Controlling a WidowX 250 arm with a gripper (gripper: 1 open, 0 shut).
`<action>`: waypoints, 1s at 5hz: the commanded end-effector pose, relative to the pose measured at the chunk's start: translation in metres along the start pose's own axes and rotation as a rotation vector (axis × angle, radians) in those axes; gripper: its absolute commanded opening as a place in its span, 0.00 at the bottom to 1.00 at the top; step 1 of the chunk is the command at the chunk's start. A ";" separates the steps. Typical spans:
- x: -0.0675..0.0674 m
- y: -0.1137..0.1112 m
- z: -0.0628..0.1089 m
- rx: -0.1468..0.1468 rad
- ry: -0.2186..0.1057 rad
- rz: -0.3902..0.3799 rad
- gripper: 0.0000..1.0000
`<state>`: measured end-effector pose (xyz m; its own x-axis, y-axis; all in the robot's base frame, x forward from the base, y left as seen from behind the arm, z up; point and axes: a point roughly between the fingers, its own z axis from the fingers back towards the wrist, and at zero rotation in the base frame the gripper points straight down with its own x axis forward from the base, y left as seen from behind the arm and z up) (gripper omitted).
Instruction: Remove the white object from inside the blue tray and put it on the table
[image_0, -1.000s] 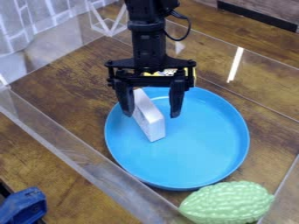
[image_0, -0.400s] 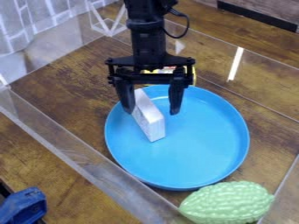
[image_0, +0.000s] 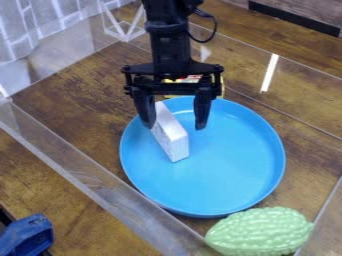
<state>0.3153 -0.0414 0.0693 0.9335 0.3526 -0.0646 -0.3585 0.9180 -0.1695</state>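
Note:
The white object (image_0: 171, 138), a small plain block, stands on its edge in the left part of the blue tray (image_0: 227, 175). The tray rests on the dark wood table (image_0: 80, 120). My gripper (image_0: 174, 124) points straight down over the block's far end. Its two black fingers (image_0: 144, 118) are spread wide, one on each side of the block. The jaws stand open and I see no contact with the block.
A green bumpy fruit-like object (image_0: 261, 232) lies at the tray's near right edge. Clear acrylic walls (image_0: 80, 185) run along the table's left and near sides. A blue item (image_0: 24, 238) sits outside the wall at bottom left.

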 end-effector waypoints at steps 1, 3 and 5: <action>0.014 0.002 0.015 -0.028 -0.064 0.014 1.00; 0.008 -0.002 0.014 -0.025 -0.057 -0.002 1.00; 0.012 0.000 -0.001 -0.011 -0.050 0.006 1.00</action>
<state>0.3215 -0.0357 0.0564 0.9256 0.3744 -0.0561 -0.3784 0.9105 -0.1665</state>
